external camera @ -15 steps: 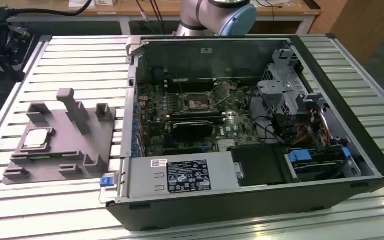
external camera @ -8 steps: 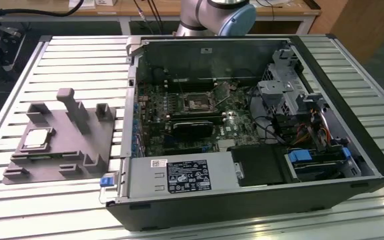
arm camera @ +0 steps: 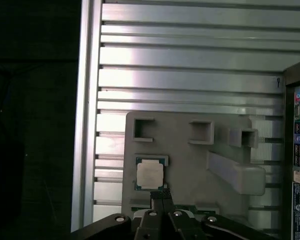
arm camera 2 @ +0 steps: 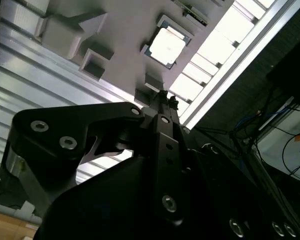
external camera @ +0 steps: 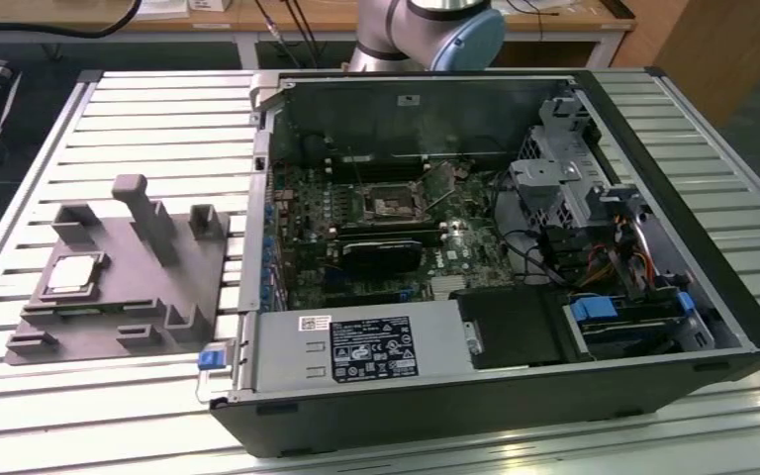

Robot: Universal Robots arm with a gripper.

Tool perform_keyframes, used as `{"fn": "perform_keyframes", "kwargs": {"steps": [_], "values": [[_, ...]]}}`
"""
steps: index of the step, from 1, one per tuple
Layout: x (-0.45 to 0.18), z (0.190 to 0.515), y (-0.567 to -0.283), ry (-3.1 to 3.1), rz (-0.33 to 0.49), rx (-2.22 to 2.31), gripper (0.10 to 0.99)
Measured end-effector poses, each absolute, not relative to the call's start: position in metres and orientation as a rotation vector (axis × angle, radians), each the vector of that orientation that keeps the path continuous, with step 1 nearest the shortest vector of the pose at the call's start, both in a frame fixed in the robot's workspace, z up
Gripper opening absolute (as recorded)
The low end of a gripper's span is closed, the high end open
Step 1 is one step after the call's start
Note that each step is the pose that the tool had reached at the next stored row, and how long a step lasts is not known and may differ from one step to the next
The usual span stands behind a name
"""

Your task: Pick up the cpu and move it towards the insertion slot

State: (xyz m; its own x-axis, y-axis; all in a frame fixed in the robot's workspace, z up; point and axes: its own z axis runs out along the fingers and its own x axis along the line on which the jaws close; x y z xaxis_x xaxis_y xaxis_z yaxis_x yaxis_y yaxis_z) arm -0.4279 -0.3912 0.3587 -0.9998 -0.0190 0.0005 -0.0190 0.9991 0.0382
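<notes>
Cpu (external camera: 72,274): lies flat in a recess of the grey fixture (external camera: 130,302) on the slatted table (external camera: 130,119), at the exterior view's left of the open computer case (external camera: 513,406)
Insertion slot (external camera: 391,205): on the green circuit board (external camera: 304,213) inside the case, well apart from the cpu
Gripper (arm camera: 160,192): fingers pressed together, holding nothing, tips near the cpu's edge in both wrist views, not touching it

A slatted metal table (external camera: 155,119) carries a grey plastic fixture (external camera: 130,297) and, beside it, an open computer case (external camera: 420,418).
</notes>
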Motion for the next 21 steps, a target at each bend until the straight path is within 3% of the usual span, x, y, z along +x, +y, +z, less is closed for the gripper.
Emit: {"fn": "perform_keyframes", "kwargs": {"steps": [21], "values": [[-0.431,0.347,-0.392,-3.141,-0.057,0.03,0.106]]}}
